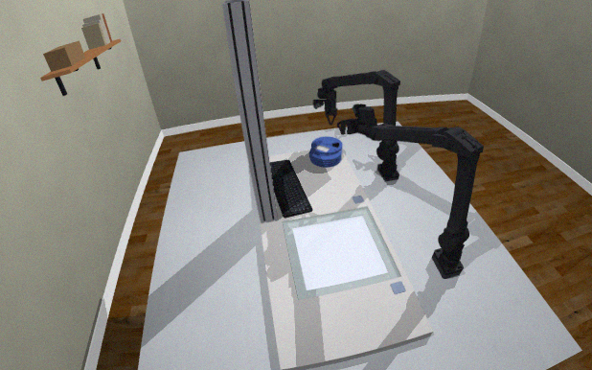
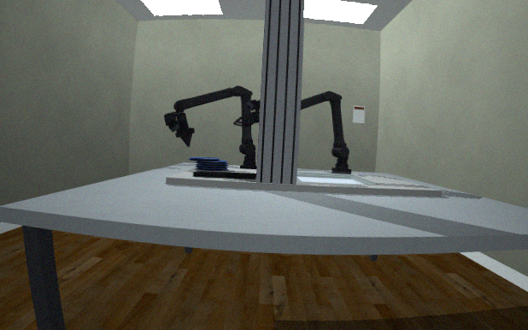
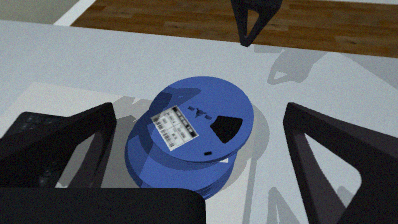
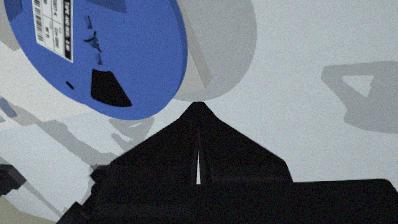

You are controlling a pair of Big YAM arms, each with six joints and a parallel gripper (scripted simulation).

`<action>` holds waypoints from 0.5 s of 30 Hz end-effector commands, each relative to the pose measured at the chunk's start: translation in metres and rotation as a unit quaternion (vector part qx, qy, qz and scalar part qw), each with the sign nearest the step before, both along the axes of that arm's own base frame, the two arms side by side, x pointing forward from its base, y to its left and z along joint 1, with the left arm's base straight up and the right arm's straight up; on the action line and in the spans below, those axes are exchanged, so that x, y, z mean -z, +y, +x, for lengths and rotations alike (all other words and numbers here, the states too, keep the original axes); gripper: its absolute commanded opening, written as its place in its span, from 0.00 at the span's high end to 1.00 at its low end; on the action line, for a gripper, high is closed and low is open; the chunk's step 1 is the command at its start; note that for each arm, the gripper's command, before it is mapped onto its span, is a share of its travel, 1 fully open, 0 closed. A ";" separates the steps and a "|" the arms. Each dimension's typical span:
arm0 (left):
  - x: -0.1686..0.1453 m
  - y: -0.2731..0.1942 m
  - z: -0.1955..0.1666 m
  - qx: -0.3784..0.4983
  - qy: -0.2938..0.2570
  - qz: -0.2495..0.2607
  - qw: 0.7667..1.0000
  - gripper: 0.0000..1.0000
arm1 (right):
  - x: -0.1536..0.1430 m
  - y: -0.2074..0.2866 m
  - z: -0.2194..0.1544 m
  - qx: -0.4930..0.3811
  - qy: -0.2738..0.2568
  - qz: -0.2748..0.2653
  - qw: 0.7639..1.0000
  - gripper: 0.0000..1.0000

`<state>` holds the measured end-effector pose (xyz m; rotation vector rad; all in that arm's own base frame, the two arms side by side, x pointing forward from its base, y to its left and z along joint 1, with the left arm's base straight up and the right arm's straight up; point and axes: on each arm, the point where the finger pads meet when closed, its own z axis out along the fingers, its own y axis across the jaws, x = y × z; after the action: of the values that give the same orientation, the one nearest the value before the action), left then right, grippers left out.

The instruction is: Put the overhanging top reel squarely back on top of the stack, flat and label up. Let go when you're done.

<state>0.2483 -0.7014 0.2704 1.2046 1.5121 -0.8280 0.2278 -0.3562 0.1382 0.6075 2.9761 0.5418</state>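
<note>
The blue top reel (image 1: 333, 142) (image 2: 199, 159) (image 3: 220, 105) (image 4: 145, 55) lies label up on the stack of blue reels (image 1: 327, 161) (image 2: 211, 167) (image 3: 175, 172). It is shifted sideways and overhangs one side, away from the keyboard. In the exterior view it looks about flat; any slight tilt is too small to tell. My left gripper (image 1: 341, 127) (image 2: 238, 122) (image 3: 199, 112) is open and empty, above the stack, with its fingers apart on either side of the reel in the left wrist view. My right gripper (image 1: 331, 122) (image 2: 189, 145) (image 3: 244, 45) (image 4: 198, 111) is shut on nothing, above and beside the overhanging edge, not touching it.
A black keyboard (image 1: 293, 192) (image 2: 223, 174) (image 3: 35, 132) lies close to the stack. A tall grey post (image 1: 250, 110) (image 2: 280, 94) stands beyond it. A light pad (image 1: 341, 254) lies farther along the board. The two grippers are near each other above the stack.
</note>
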 end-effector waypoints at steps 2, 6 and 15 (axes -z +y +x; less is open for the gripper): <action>-0.038 -0.059 -0.029 0.007 0.020 -0.074 0.997 0.00 | -0.017 -0.017 0.016 -0.016 -0.014 -0.020 1.000 1.00; -0.039 -0.068 -0.040 0.006 0.016 -0.083 0.996 0.00 | -0.017 -0.017 0.016 -0.016 -0.014 -0.020 1.000 1.00; -0.037 -0.068 -0.040 0.008 0.013 -0.078 0.997 0.00 | -0.016 -0.017 0.016 -0.016 -0.014 -0.020 1.000 1.00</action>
<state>0.2046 -0.7498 0.2766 1.1466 1.4740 -0.9152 0.2312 -0.3543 0.1387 0.5864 2.9810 0.5421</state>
